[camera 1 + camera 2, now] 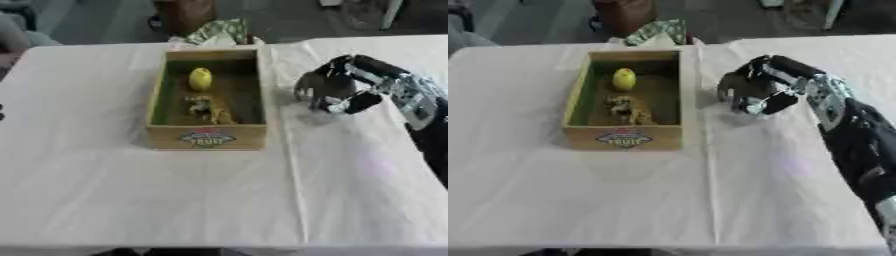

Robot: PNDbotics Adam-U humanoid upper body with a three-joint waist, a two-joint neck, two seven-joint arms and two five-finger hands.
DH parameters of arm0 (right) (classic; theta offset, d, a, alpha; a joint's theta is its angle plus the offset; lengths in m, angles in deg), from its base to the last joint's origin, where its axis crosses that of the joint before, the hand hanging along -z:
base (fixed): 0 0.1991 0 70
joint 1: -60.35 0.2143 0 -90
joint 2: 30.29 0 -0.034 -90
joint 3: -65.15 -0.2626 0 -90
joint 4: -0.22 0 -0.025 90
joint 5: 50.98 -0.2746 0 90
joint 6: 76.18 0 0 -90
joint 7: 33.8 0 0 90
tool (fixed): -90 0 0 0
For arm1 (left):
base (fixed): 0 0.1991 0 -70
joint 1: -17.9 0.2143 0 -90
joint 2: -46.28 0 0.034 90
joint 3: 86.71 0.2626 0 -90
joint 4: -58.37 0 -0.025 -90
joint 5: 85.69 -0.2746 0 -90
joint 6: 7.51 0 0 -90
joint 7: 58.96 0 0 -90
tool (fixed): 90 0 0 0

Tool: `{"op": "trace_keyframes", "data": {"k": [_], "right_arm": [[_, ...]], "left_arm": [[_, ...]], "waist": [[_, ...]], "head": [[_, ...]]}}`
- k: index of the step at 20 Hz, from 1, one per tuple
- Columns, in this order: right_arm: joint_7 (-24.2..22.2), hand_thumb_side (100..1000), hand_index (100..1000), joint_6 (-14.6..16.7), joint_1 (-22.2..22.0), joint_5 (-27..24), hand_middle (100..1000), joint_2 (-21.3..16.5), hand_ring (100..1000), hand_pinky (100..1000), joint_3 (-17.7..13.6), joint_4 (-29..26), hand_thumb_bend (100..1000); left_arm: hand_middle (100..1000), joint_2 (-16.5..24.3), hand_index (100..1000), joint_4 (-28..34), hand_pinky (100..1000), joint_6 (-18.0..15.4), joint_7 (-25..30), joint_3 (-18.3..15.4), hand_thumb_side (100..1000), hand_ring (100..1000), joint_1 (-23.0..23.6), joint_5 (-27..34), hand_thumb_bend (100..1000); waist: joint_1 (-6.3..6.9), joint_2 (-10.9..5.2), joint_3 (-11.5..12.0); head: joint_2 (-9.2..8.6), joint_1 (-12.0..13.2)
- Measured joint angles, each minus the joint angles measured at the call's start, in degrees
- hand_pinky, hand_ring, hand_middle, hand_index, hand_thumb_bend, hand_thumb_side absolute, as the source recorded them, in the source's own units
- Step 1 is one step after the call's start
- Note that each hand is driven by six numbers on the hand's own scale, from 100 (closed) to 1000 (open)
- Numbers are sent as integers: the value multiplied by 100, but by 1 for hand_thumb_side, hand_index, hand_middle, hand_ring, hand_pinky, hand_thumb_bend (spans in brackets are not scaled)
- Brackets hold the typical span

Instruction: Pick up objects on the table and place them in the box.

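White cloth table [219, 200], bare in front. Wooden box [207, 137] mid-table, holding a tan toy animal [208, 109] and, behind it, a yellow lemon [200, 79]. Right hand [750, 92] just right of box, over the cloth, fingers curled, a grey toy between them. Crumpled green-white wrapper [214, 31] behind box.

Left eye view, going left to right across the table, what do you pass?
Wooden box holding a yellow lemon-like fruit and a small tan thing → right hand, fingers curled, on the white cloth.
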Motion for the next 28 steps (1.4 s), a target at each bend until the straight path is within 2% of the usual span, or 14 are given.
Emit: {"op": "trace_keyframes", "data": {"k": [2, 3, 5, 6, 9, 14, 19, 28], "right_arm": [[95, 316, 646, 6, -1, 65, 531, 0, 565, 590, -18, 30, 329], [138, 310, 630, 7, -3, 91, 513, -2, 549, 578, -22, 50, 346], [215, 313, 564, 12, -10, 97, 446, -3, 484, 514, -44, 75, 320], [242, 314, 558, 14, -20, 95, 440, -6, 479, 508, -51, 87, 316], [269, 314, 475, 29, -60, 37, 343, -35, 383, 394, -52, 88, 264], [209, 295, 453, 73, -123, -262, 319, -113, 350, 346, -26, -37, 246], [-10, 272, 452, 110, -122, -831, 314, -266, 345, 337, 59, -466, 234], [-581, 244, 451, 5, 262, -1990, 312, -304, 342, 333, 229, -1155, 230]], "left_arm": [[552, -15, 716, -1, 570, 3, 3, 0, 852, 560, 3, -9, 100], [552, -15, 716, -2, 570, 3, 3, 0, 853, 559, 7, -13, 100], [552, -16, 716, -3, 570, 3, 3, 0, 853, 559, 11, -18, 100], [552, -17, 716, -4, 570, 4, 3, 0, 853, 559, 14, -20, 100], [552, -38, 717, -7, 570, 5, 4, 0, 855, 559, 33, -23, 100], [552, -59, 716, -40, 570, 7, 5, 0, 857, 559, 51, -36, 100], [552, -60, 716, -42, 569, 20, 11, 0, 857, 559, 58, -38, 100], [552, -60, 716, -75, 570, 37, 25, 1, 859, 559, 76, -38, 100]], "waist": [[0, 0, 0], [0, -1, -2], [0, -1, -7], [0, -1, -15], [-1, -1, -33], [-3, 0, -63], [-23, -2, -75], [-80, -45, -50]], "head": [[0, 0], [0, 0], [0, 0], [0, 1], [0, 3], [0, 10], [0, 13], [0, 6]]}}
